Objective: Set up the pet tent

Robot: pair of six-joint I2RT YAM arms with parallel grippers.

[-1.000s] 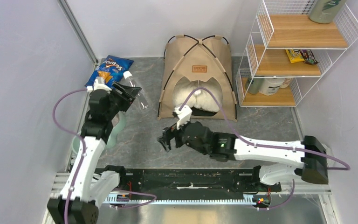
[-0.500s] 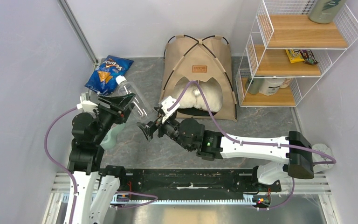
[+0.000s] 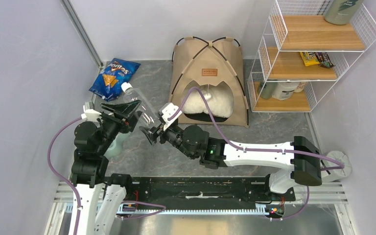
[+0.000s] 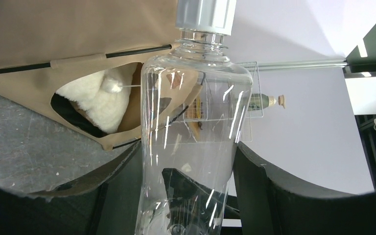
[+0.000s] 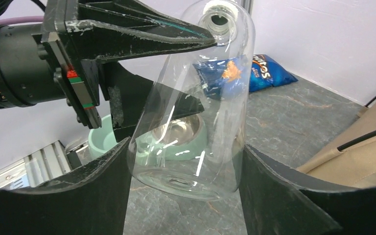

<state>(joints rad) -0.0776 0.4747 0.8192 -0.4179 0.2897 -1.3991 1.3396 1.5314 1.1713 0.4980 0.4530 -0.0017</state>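
Observation:
The pet tent [image 3: 208,56] stands upright at the back of the table, tan with black poles, and a fluffy white pillow [image 3: 208,104] lies in its arched doorway. In the left wrist view the pet tent [image 4: 54,29] and pillow [image 4: 98,100] show behind a clear plastic bottle [image 4: 196,107]. My left gripper [image 3: 129,108] [image 4: 188,147] is shut on this bottle [image 3: 139,104] and holds it tilted above the table, left of the tent. My right gripper [image 3: 152,131] [image 5: 186,144] straddles the bottle's [image 5: 200,98] base, with both fingers against its sides.
A blue Doritos bag [image 3: 113,76] lies at the back left. A mint green pet bowl [image 3: 120,139] [image 5: 176,139] sits under the left arm. A white wire shelf [image 3: 308,54] with wooden boards fills the back right. Walls close in on both sides.
My right arm swung left, away from the tent's front, to the bottle, and its jaws narrowed around the base. My left arm brought the bottle up.

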